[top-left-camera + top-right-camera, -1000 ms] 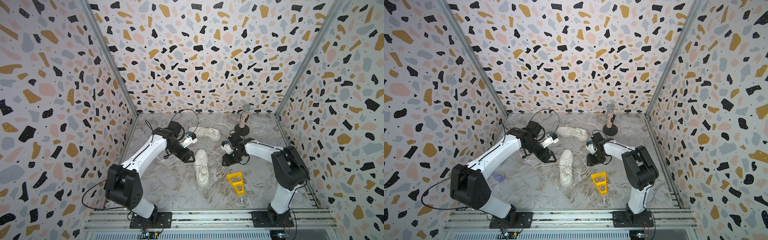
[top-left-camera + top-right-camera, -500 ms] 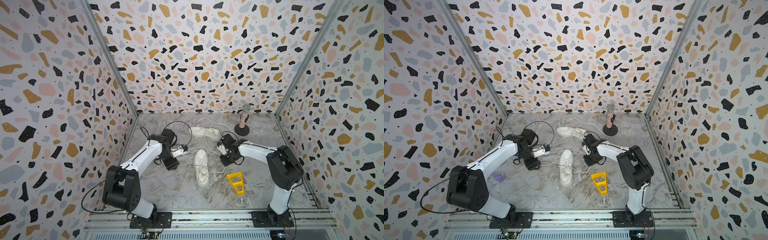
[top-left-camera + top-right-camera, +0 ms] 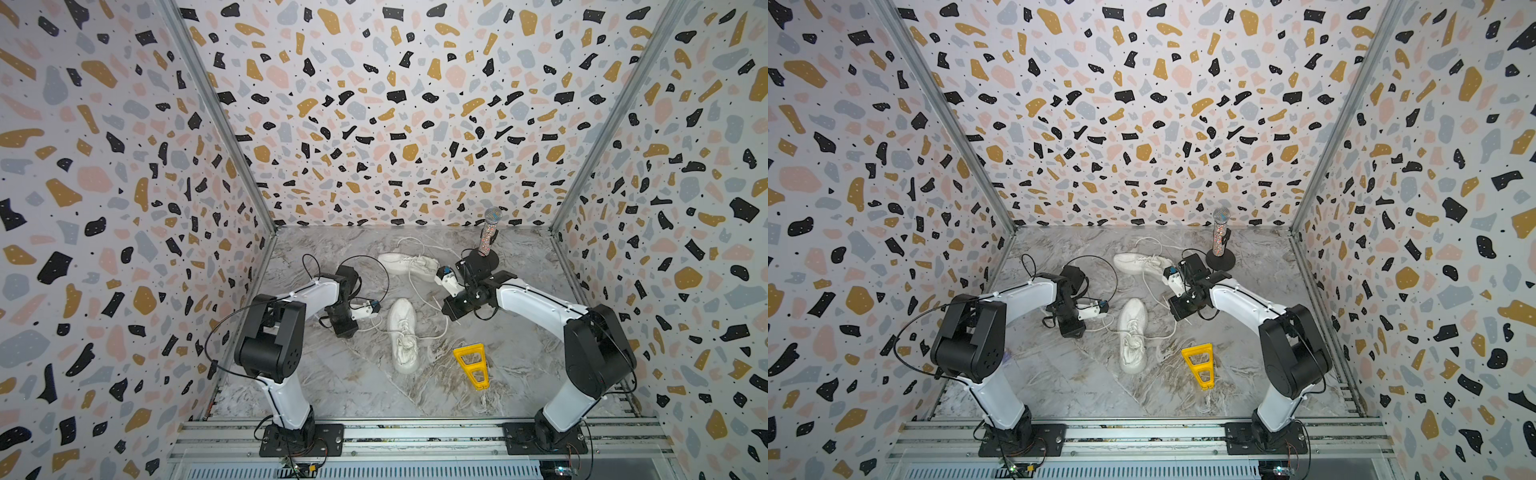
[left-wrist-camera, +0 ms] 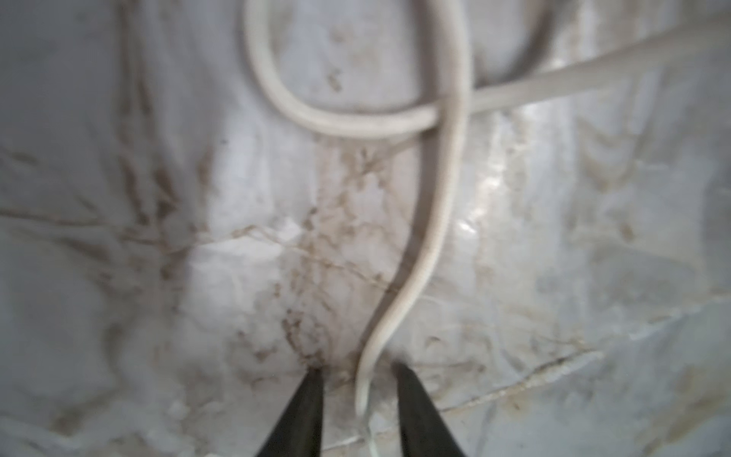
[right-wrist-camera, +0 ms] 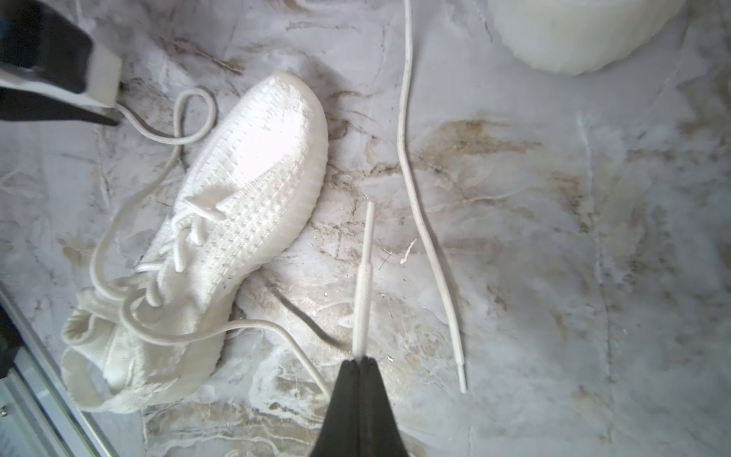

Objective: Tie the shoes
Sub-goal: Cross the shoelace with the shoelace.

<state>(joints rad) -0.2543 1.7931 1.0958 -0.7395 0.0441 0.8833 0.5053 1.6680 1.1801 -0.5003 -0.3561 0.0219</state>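
Two white shoes lie on the marble floor: the near shoe with its toe pointing to the back, and the far shoe on its side. My right gripper, to the right of the near shoe's toe, is shut on that shoe's lace end, which sticks out past the fingertips. My left gripper, to the left of the toe, is down at the floor. It stands open, its fingers either side of the other lace with gaps showing.
A loose lace from the far shoe runs across the floor past my right gripper. A yellow triangular piece lies at the front right. A microphone on a black stand rises at the back right. Patterned walls close in three sides.
My right gripper has shut on the lace end. My left gripper has moved to the left and down, away from the near shoe's toe, and its jaws have narrowed around the lace.
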